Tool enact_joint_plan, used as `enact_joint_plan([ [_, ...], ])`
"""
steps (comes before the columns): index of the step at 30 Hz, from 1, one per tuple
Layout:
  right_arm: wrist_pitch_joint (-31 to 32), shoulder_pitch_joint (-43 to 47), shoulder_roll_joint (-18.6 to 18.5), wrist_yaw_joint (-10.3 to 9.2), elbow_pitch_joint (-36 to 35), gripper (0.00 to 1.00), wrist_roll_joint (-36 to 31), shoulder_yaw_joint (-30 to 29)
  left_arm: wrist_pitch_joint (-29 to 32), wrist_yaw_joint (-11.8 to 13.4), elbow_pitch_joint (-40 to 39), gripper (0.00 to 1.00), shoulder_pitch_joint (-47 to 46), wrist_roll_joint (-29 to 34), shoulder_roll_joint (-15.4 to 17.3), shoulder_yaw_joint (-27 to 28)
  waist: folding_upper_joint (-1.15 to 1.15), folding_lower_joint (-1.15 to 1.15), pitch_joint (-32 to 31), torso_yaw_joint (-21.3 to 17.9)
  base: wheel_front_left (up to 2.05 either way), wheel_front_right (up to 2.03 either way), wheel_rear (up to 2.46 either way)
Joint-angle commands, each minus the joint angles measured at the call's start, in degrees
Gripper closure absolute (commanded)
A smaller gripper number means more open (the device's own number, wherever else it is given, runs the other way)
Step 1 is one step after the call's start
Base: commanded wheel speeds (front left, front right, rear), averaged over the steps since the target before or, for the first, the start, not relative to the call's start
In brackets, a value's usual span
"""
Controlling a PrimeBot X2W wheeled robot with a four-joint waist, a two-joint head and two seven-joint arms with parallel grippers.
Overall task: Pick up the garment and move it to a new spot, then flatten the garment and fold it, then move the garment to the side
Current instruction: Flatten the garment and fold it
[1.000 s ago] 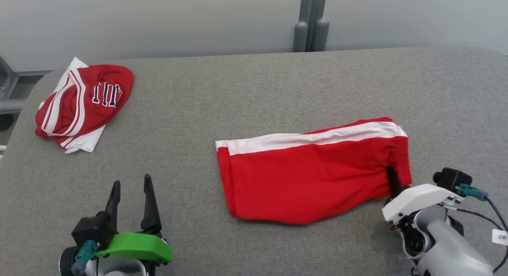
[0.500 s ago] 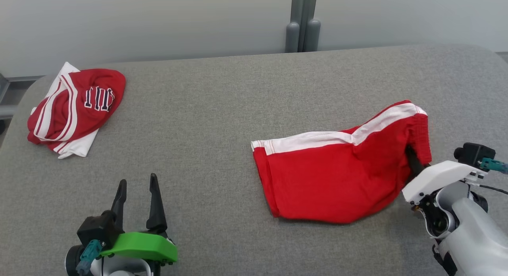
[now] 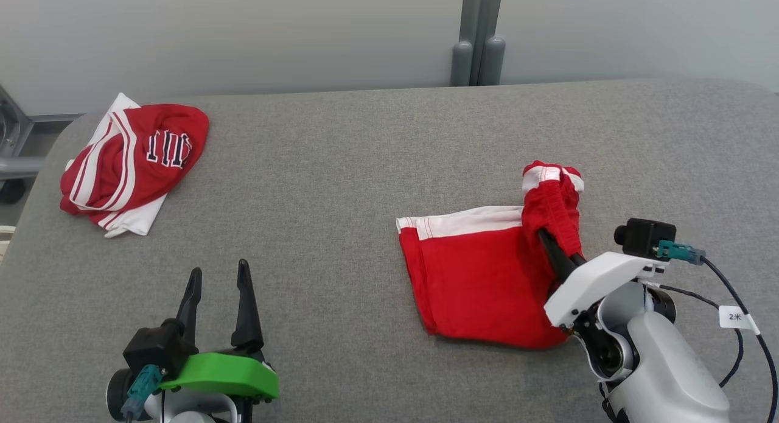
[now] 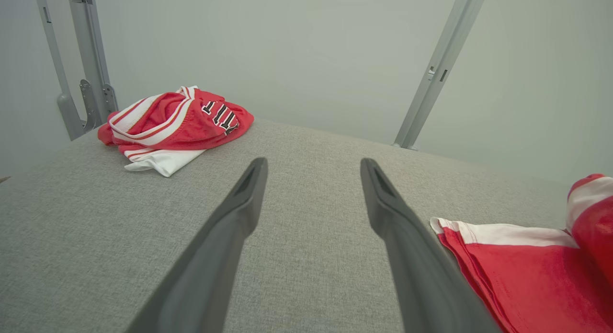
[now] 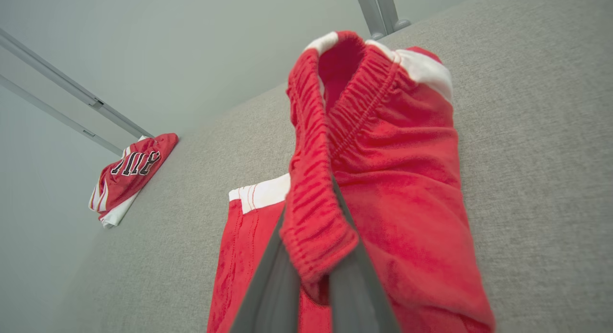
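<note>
The shorts (image 3: 481,277) are found on the right half of the table (image 3: 328,167), nearer its front edge than its back edge. Their waistband (image 5: 316,179) end is clamped by the right gripper (image 3: 551,248) and is held raised off the table, bunched into a narrow hanging fold with a white stripe at its top. The leg end is left lying flat on the grey surface, with its white side stripe turned toward the back edge. In the right wrist view the elastic waistband is seen pinched between the 2 dark fingers, which are pressed together on it.

The left gripper (image 3: 219,268) is seen near the front left corner, well apart from the shorts. Its 2 fingers are spread wide and nothing is held between them.

A jersey (image 3: 131,161), red and white with dark lettering, is crumpled at the back left corner. A grey post (image 3: 478,33) is seen behind the back edge, against a pale wall.
</note>
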Motion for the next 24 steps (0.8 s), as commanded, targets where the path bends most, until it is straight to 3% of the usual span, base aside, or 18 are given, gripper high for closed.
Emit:
enact_joint_plan([
  [1, 0.3, 0.7, 0.3, 0.02, -0.5, 1.00, -1.7, -0.1, 0.0, 0.0, -0.3, 0.00, -0.8, 0.0, 0.0, -0.1, 0.00, 0.00, 0.0, 0.3, 0.00, 0.00, 0.00],
  [5, 1.0, 1.1, 1.0, 0.02, -1.1, 1.00, -8.7, 1.5, 0.0, 0.0, -0.6, 0.00, -1.0, -0.2, 0.0, -0.3, 0.00, 0.00, 0.1, 1.1, 0.00, 0.00, 0.00],
  [14, 0.5, 0.1, 1.1, 0.01, 3.0, 1.00, -14.0, 12.3, 0.0, -0.2, -0.3, 0.00, -1.7, -0.5, 0.0, -1.5, 0.00, 0.00, 0.2, 3.4, 0.00, 0.00, 0.00],
  [24, -0.6, -3.1, 1.1, 0.01, 11.1, 1.00, -18.5, 15.2, 0.0, -0.2, 0.2, 0.00, -2.0, -1.2, -0.1, -2.7, 0.00, 0.00, 0.1, 5.4, 0.00, 0.00, 0.00],
])
